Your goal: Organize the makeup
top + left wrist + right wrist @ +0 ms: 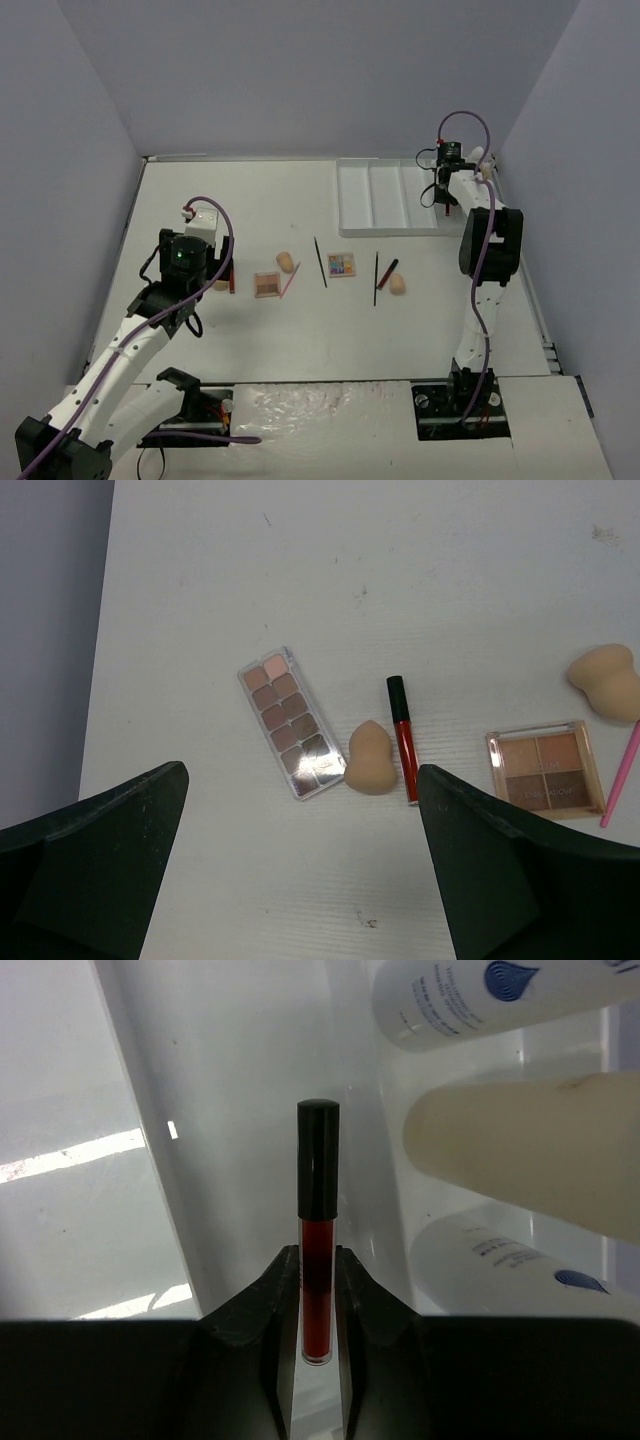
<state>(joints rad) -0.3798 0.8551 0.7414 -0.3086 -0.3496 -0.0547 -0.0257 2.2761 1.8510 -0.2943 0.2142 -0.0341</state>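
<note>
My right gripper (318, 1256) is shut on a red-black lipstick tube (318, 1165) and holds it over the white tray (230, 1070), beside white bottles (480, 995) and a cream bottle (520, 1150). In the top view it (443, 195) hangs over the tray's right end. My left gripper (300, 880) is open and empty above the table. Ahead of it lie a long eyeshadow palette (291, 722), a peach sponge (369, 759), a red lipstick (403, 738), a square palette (544, 769), another sponge (608, 681) and a pink pencil (622, 775).
In the top view the tray (385, 195) stands at the back right. Mid-table lie a black pencil (320, 262), a colourful palette (342, 264), another black pencil (376, 278), a lipstick (388, 268) and a sponge (397, 285). Walls close in on three sides.
</note>
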